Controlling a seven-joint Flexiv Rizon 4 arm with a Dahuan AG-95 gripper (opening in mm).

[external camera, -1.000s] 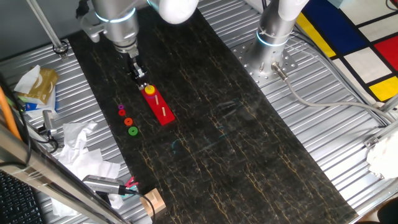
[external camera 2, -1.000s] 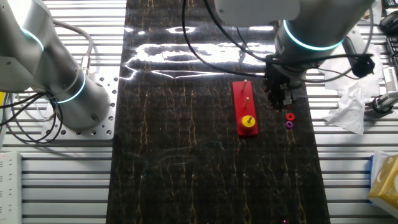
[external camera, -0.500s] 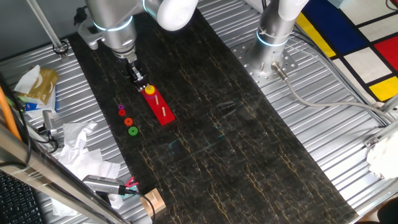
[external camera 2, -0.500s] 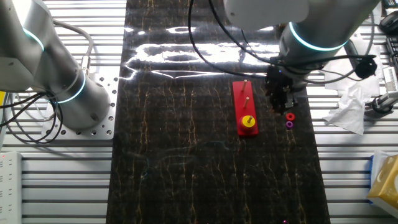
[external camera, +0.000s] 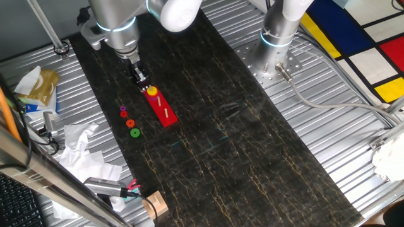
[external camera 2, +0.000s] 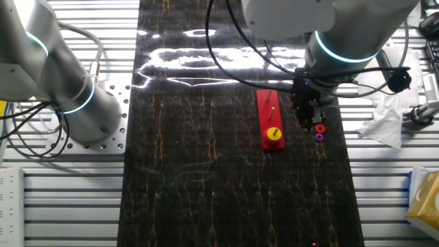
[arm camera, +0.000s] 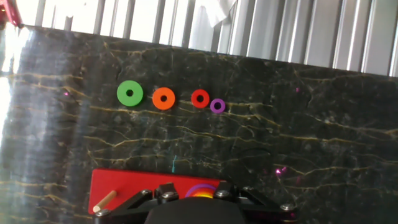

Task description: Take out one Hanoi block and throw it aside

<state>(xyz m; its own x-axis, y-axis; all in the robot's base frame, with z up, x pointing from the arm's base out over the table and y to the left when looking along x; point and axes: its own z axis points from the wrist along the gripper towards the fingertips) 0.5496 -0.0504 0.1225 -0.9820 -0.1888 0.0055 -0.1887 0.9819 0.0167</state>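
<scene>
The yellow Hanoi block (external camera: 151,92) sits on the end peg of a red base (external camera: 165,112). It also shows in the other fixed view (external camera 2: 274,134), and in the hand view (arm camera: 203,193) just past the hand's body. My gripper (external camera: 141,80) hangs just beyond that end of the base, beside the block and apart from it. In the other fixed view my gripper (external camera 2: 306,115) is right of the base (external camera 2: 267,110). Its fingertips show at the bottom edge of the hand view. The jaws are partly open; nothing is seen held.
A green ring (arm camera: 129,93), an orange ring (arm camera: 163,98), a red ring (arm camera: 199,98) and a magenta ring (arm camera: 217,106) lie in a row on the dark mat beside the base. Crumpled paper (external camera: 79,148) and clutter lie off the mat's edge. A second arm's base (external camera: 278,38) stands across the mat.
My gripper has shifted slightly toward the block's end of the red base. The block and the loose rings have not moved.
</scene>
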